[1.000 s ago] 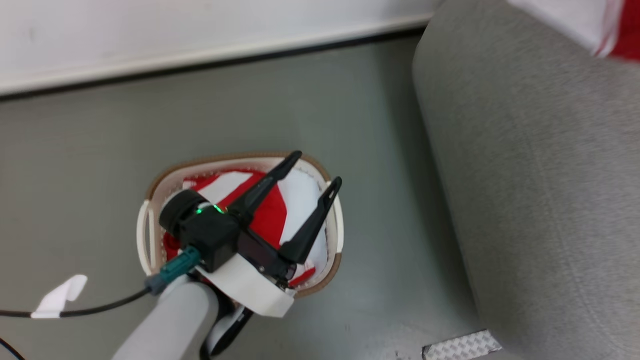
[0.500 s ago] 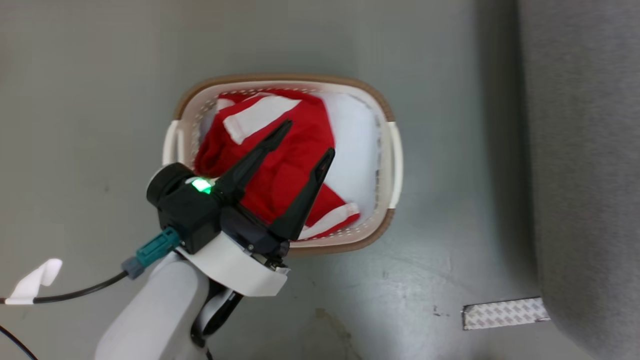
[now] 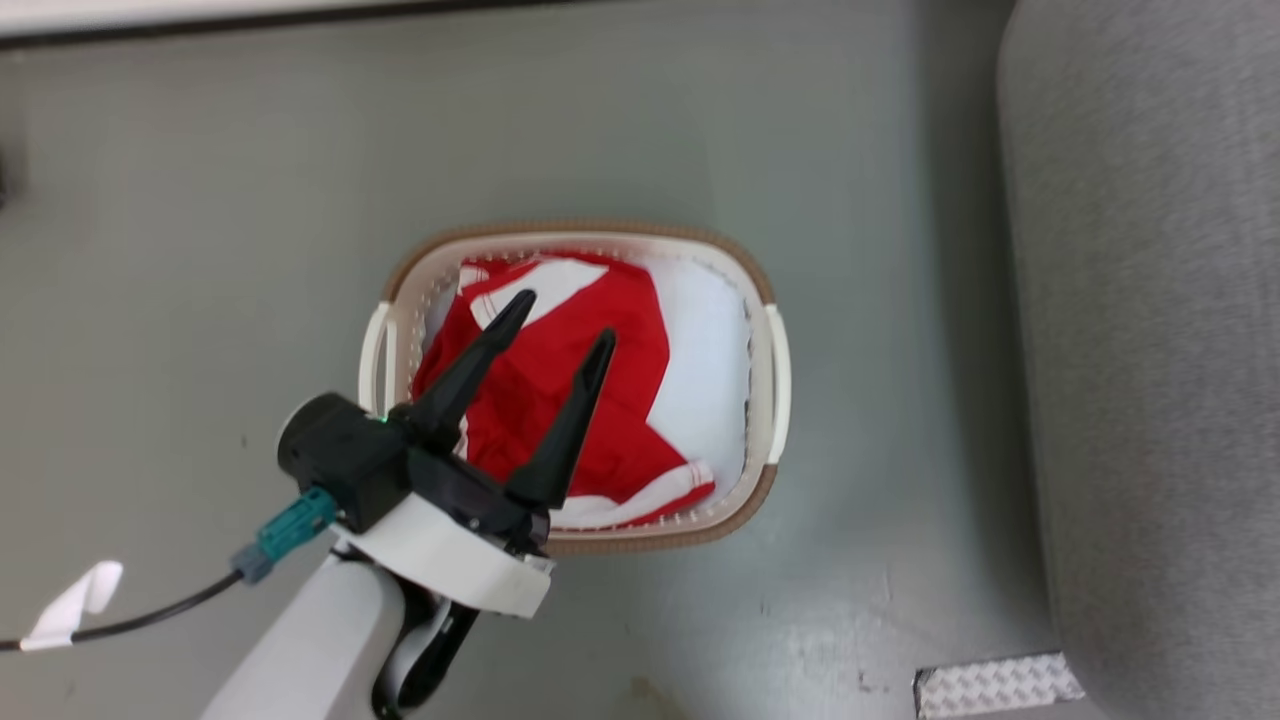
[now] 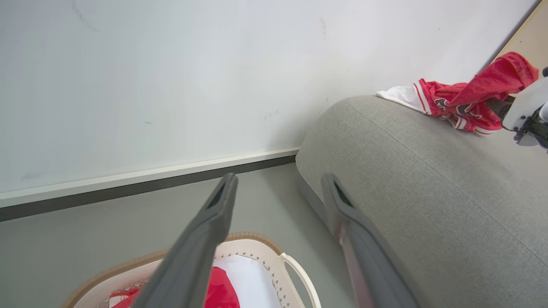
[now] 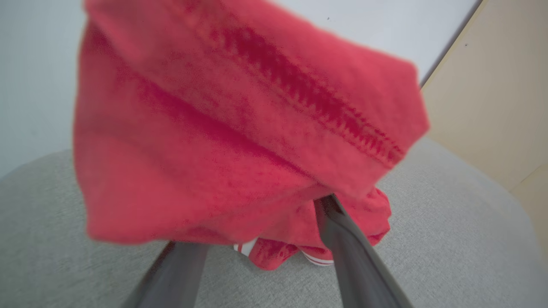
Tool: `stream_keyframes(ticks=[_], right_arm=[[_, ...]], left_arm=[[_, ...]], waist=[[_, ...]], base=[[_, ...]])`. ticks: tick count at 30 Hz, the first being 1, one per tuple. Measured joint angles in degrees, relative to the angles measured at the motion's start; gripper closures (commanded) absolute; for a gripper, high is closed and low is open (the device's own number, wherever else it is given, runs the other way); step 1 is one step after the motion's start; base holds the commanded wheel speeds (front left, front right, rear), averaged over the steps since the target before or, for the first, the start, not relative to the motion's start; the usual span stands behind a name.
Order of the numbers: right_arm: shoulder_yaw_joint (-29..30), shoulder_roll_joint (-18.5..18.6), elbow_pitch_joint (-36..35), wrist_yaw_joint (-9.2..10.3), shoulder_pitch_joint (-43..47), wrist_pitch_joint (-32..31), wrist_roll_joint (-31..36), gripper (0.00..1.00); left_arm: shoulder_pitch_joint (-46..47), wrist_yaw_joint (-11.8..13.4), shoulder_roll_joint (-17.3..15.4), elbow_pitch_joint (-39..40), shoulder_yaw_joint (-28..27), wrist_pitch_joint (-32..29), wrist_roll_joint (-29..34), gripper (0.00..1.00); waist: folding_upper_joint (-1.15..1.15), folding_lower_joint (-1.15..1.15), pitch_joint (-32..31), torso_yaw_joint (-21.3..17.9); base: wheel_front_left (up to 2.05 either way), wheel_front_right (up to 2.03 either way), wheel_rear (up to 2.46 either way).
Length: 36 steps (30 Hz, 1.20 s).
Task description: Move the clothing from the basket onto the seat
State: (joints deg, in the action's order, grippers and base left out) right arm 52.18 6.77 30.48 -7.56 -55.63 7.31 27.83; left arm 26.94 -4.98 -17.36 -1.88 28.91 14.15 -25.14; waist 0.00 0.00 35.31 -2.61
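Observation:
A red garment with white stripes (image 3: 560,400) lies crumpled in the cream basket (image 3: 580,228) on the floor, over a plain white liner (image 3: 705,370). My left gripper (image 3: 565,317) hangs open above the basket's left half, nothing between its fingers (image 4: 214,222). The grey seat (image 3: 1150,350) runs along the right. In the left wrist view a second red-and-white garment (image 4: 466,102) rests on the seat (image 4: 406,171), beside part of my right gripper (image 4: 524,111). In the right wrist view that garment (image 5: 239,128) drapes over my right gripper (image 5: 250,214), hiding the tips; the fingers (image 5: 355,256) stand apart.
Grey floor surrounds the basket, with a white wall and dark baseboard (image 4: 150,184) behind. A silvery tape patch (image 3: 995,685) lies by the seat's base. A black cable with a white tag (image 3: 70,605) trails at the lower left. A beige panel (image 5: 492,85) stands beyond the seat.
The head camera has shifted, so the basket and seat sit differently in the picture. My left gripper stays open over the basket, a little further to its left side.

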Motion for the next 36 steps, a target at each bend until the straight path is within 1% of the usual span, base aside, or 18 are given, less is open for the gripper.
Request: stream_keyframes(ticks=[4,7,10,14,16,17,20,24,27,32,36], right_arm=[[-3.7,-1.7,2.2,0.00,6.8,4.4,-3.0,0.00],[-6.3,-2.8,2.5,0.00,13.0,6.1,-5.6,0.00],[-9.4,-3.5,1.2,0.00,18.5,6.9,-7.8,0.00],[-13.0,-3.7,-1.8,0.00,24.5,7.4,-10.6,0.00],[-16.5,-3.7,-2.2,0.00,26.8,7.5,-14.3,0.00],[-19.2,-3.7,-2.9,0.00,28.2,7.5,-15.6,0.00],[-26.4,-4.0,-7.2,0.00,32.5,7.7,-18.1,0.00],[-33.4,-3.9,-11.6,0.00,38.5,7.7,-22.6,0.00],[-37.7,-4.0,-13.0,0.00,42.3,7.7,-24.0,0.00],[-41.8,-3.9,-15.0,0.00,47.0,7.7,-26.1,0.00],[-43.6,-4.0,-16.2,0.00,50.3,7.7,-28.6,0.00]], left_arm=[[-2.8,1.0,0.4,-1.1,-0.7,0.3,-0.8,0.00],[-5.2,1.6,0.6,-1.9,-0.9,0.5,-1.2,0.00],[-7.3,2.5,0.6,-2.7,-1.1,0.6,-1.3,0.00],[-10.0,3.1,0.9,-3.6,-1.6,0.7,-1.3,0.00],[-11.2,3.6,1.0,-4.1,-2.0,0.9,-1.1,0.00],[-11.8,3.9,1.1,-4.6,-2.4,0.9,-1.1,0.00],[-14.3,4.3,1.9,-5.2,-4.2,1.0,-0.6,0.00],[-17.5,4.3,3.4,-5.3,-7.1,1.0,0.9,0.00],[-20.0,4.0,4.3,-5.6,-9.7,1.0,3.1,0.00],[-23.3,3.3,6.4,-6.2,-14.5,1.0,5.8,0.00],[-25.5,2.0,8.1,-6.9,-18.4,1.0,7.5,0.00]], waist=[[0.00,0.00,-4.1,-0.8],[0.00,-0.01,-7.7,-1.2],[0.00,-0.02,-11.2,-1.7],[0.00,-0.02,-15.6,-2.0],[0.00,-0.02,-17.6,-1.9],[0.00,-0.02,-18.5,-1.9],[0.00,-0.02,-21.3,-1.6],[0.00,-0.02,-24.8,-1.0],[0.00,-0.02,-27.1,-0.2],[0.00,-0.02,-30.1,1.6],[0.00,-0.01,-31.9,2.8]], base=[[0.00,0.00,0.00],[0.00,0.00,0.00],[0.00,0.00,0.00],[0.00,0.00,0.00],[0.00,0.00,0.00],[0.00,0.00,0.00],[0.00,0.00,0.00],[0.00,0.00,0.00],[0.00,0.00,0.00],[0.00,0.00,0.00],[0.00,0.00,0.00]])
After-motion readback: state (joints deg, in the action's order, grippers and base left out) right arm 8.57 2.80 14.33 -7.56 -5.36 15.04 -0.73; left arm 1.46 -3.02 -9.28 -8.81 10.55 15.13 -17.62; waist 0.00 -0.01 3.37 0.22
